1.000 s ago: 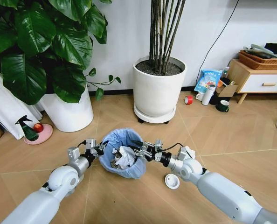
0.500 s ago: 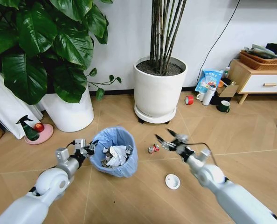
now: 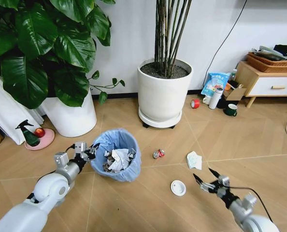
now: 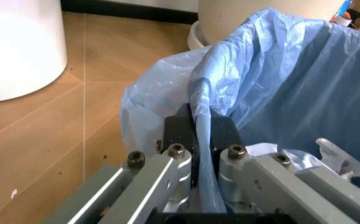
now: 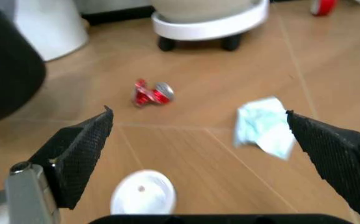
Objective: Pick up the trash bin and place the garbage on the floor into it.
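The trash bin [image 3: 117, 162], lined with a crinkly light-blue bag, holds white and silvery crumpled litter. My left gripper [image 3: 91, 150] is shut on the bag-covered rim [image 4: 201, 126] at the bin's left side. On the chevron wood floor [image 3: 148, 203] lie a red-silver piece [image 3: 158, 153] [image 5: 151, 93], a crumpled tissue [image 3: 194, 160] [image 5: 264, 126] and a white round lid [image 3: 178, 187] [image 5: 144, 198]. My right gripper [image 3: 205, 182] hangs open to the right of the lid, nothing between its fingers [image 5: 83, 149].
A white pot [image 3: 164, 92] on a wheeled base stands behind the bin, another white pot [image 3: 72, 116] to the left. A green spray bottle [image 3: 28, 133] rests on a pink dish. A red tape roll [image 3: 195, 103], bags and a wooden cabinet [image 3: 269, 79] sit at right.
My right arm has pulled away from the bin and swung down to the right, uncovering the tissue. The bin has shifted slightly left with my left gripper.
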You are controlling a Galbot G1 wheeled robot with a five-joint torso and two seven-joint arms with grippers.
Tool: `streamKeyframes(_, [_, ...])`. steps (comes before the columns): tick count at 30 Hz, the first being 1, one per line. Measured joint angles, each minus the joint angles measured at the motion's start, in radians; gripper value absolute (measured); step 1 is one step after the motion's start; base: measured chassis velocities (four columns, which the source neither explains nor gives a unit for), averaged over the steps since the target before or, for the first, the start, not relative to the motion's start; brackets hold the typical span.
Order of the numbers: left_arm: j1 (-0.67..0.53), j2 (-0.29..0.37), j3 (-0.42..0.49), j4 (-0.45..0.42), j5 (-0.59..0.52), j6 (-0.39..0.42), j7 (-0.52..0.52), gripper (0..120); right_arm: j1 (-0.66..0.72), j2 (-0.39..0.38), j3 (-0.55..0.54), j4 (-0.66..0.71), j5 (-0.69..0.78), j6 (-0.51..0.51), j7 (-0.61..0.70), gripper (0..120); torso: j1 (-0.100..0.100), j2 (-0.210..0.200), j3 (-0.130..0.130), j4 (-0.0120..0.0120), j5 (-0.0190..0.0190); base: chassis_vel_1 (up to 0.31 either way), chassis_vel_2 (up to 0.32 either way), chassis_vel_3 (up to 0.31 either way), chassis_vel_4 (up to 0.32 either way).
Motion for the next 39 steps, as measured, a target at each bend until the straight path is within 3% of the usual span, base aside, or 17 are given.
streamKeyframes(7, [-0.001, 0.005, 0.003, 0.005, 0.004, -0.003, 0.005, 0, 0.068, 0.079, -0.021, -0.130, -0.048, -0.004, -0.010, 100, 0.000, 0.000, 0.000, 0.0001, 0.0003, 0.000, 0.000, 0.000, 0.000])
streamKeyframes(22, [0.014, 0.036, 0.009, -0.004, 0.005, -0.004, 0.003, 0, 0.303, 0.091, -0.212, -0.426, -0.084, -0.012, -0.037, 98, 0.000, 0.000, 0.000, 0.0004, 0.0006, 0.000, 0.000, 0.000, 0.000])
streamKeyframes(39, [-0.009, 0.028, 0.030, 0.011, 0.003, -0.003, 0.003, 0, 0.448, 0.111, -0.297, -0.546, -0.194, -0.003, -0.022, 98, 0.000, 0.000, 0.000, 0.0003, 0.0003, 0.000, 0.000, 0.000, 0.000])
